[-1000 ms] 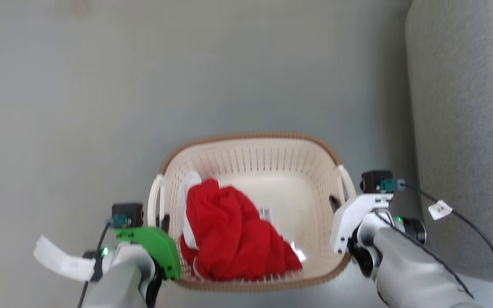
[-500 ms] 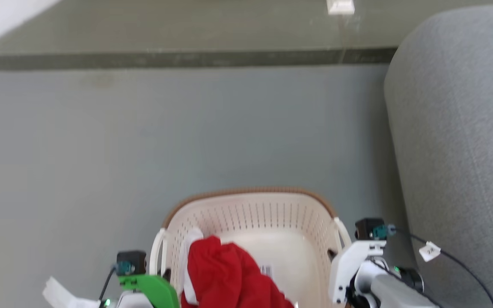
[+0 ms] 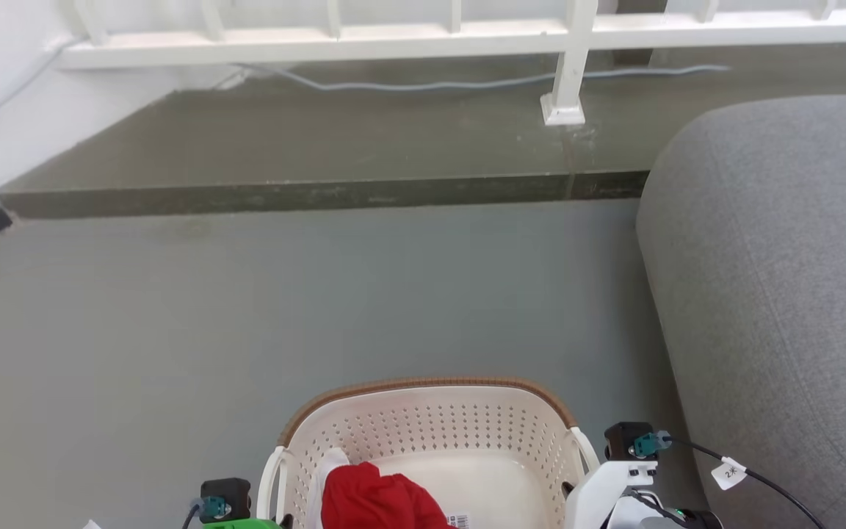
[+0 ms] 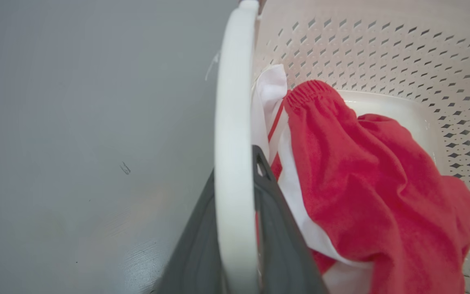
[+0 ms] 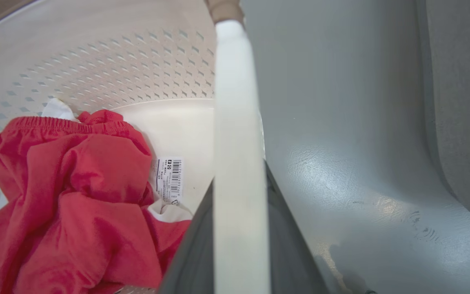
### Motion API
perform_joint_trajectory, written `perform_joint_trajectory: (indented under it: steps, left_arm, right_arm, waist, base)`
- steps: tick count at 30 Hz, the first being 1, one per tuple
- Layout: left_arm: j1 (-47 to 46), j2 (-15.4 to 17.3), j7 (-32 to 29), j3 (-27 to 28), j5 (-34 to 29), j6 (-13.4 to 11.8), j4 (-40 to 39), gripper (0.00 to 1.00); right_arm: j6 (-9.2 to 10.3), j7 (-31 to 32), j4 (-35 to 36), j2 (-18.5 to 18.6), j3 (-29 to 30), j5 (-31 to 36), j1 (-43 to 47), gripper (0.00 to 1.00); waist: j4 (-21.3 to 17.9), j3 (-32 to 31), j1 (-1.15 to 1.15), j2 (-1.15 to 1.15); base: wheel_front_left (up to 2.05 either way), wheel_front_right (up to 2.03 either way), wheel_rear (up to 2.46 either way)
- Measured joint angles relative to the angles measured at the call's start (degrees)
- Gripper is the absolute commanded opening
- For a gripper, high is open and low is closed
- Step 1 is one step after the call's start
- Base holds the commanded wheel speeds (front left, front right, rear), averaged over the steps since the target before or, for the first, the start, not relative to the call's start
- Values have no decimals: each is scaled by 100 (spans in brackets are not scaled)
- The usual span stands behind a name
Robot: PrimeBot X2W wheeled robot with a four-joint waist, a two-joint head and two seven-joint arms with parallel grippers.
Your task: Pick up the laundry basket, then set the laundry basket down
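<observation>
Open grey floor (image 3: 247, 308) ahead and left of laundry basket (image 3: 430, 433); sofa (image 3: 783, 294) near on right; raised step (image 3: 305, 195), railing (image 3: 467, 33) beyond.

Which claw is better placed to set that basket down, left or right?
Neither alone, probably: the left claw clamps the left handle of the laundry basket, and the right claw clamps the right handle, so both should lower together to keep it level.

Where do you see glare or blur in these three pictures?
Head view: sharp, evenly lit, no glare on the floor. Left wrist view: the handle of the basket is soft, being close to the lens. Right wrist view: the other handle is blurred too, and a bright glare patch lies on the floor beside it.
</observation>
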State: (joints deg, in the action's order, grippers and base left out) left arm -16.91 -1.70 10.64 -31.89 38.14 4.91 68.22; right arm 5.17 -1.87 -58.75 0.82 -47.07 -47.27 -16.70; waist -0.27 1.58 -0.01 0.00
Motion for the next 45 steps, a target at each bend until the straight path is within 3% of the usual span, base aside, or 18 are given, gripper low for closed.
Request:
perform_joint_trajectory:
  steps: [19, 45]
  left_arm:
    - [0, 52, 1, -194, 52, -94, -56, 0]
    - [1, 63, 1, -354, 252, -200, -90, 0]
  right_arm:
    - [142, -3, 60, 33, -311, -296, -5, 0]
    - [192, -119, 5, 57, -610, -654, -45, 0]
  waist:
    - [-35, -108, 0, 0]
    - [-69, -127, 0, 0]
  base:
    - [0, 0, 0]
    - [0, 0, 0]
